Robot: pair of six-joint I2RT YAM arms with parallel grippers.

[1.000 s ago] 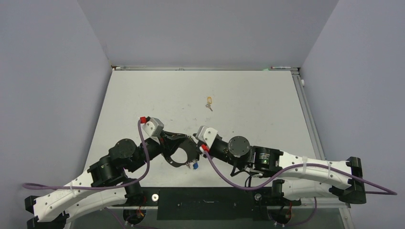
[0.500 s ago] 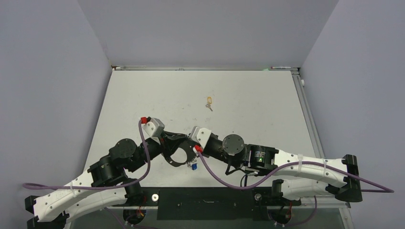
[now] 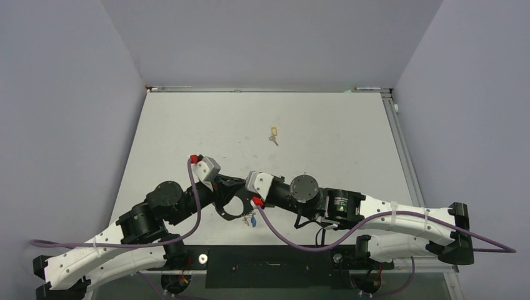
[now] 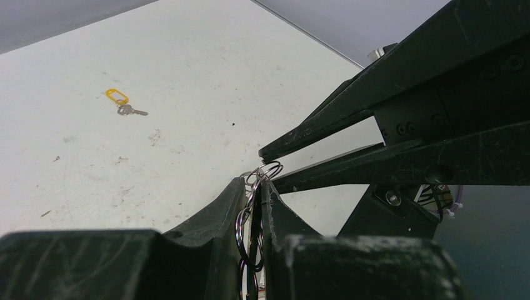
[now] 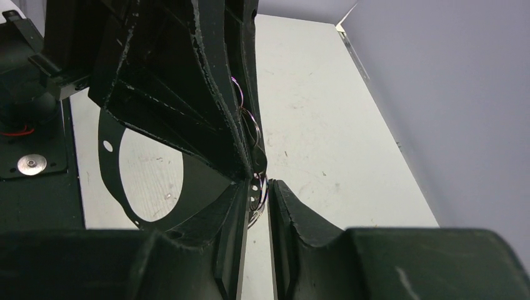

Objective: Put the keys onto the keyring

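Above table [image 3: 325,125], right end effector [image 5: 257,185] shifted left, narrower around keyring [image 4: 266,170].

Around me, plain grey-lilac walls [image 3: 269,37] box in three sides of my scuffed white table [image 3: 325,125] — even, flat light.

Table [image 3: 325,125] off-white with dark specks. Key [image 3: 274,141] silver, its tag [image 3: 273,131] yellow-orange, 12 o'clock of table centre. Blue tag [image 3: 254,220] at 6 o'clock. Keyring [image 4: 269,169] silver with purple glints. Left arm [image 3: 94,255] and right arm [image 3: 406,222] white, with black joints. Cables [image 3: 294,234] purple, plugs [image 3: 195,158] red. Walls [image 3: 62,94] pale lilac-grey.
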